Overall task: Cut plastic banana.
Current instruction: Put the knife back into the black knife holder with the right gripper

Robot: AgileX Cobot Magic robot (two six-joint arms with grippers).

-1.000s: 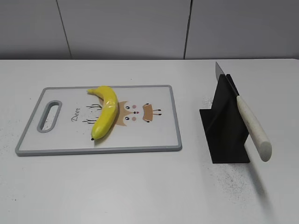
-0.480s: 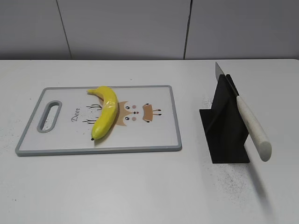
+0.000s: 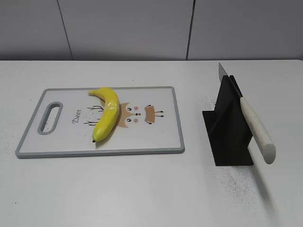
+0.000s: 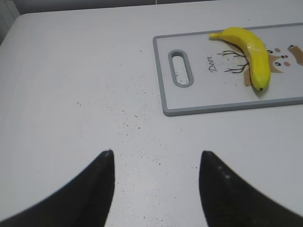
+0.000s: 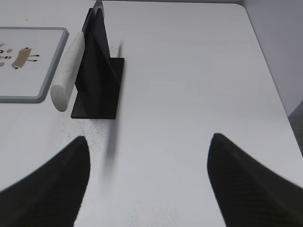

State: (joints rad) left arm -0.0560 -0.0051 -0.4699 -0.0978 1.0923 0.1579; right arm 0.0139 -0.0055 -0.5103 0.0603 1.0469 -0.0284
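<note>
The yellow plastic banana [image 3: 106, 114] lies on a white cutting board with a grey rim [image 3: 176, 118]; it also shows in the left wrist view [image 4: 251, 47], at the top right. A knife with a white handle [image 3: 257, 128] rests in a black stand [image 3: 227, 130]; the right wrist view shows the handle [image 5: 67, 78] and the stand [image 5: 99, 71] at the upper left. My left gripper [image 4: 156, 156] is open and empty over bare table, well short of the board. My right gripper [image 5: 149, 142] is open and empty, short of the stand. Neither gripper shows in the exterior view.
The white table [image 3: 142, 189] carries small dark specks. The board has a handle slot [image 3: 49, 118] at its left end. A grey wall stands behind the table. The table's right edge [image 5: 270, 80] shows in the right wrist view.
</note>
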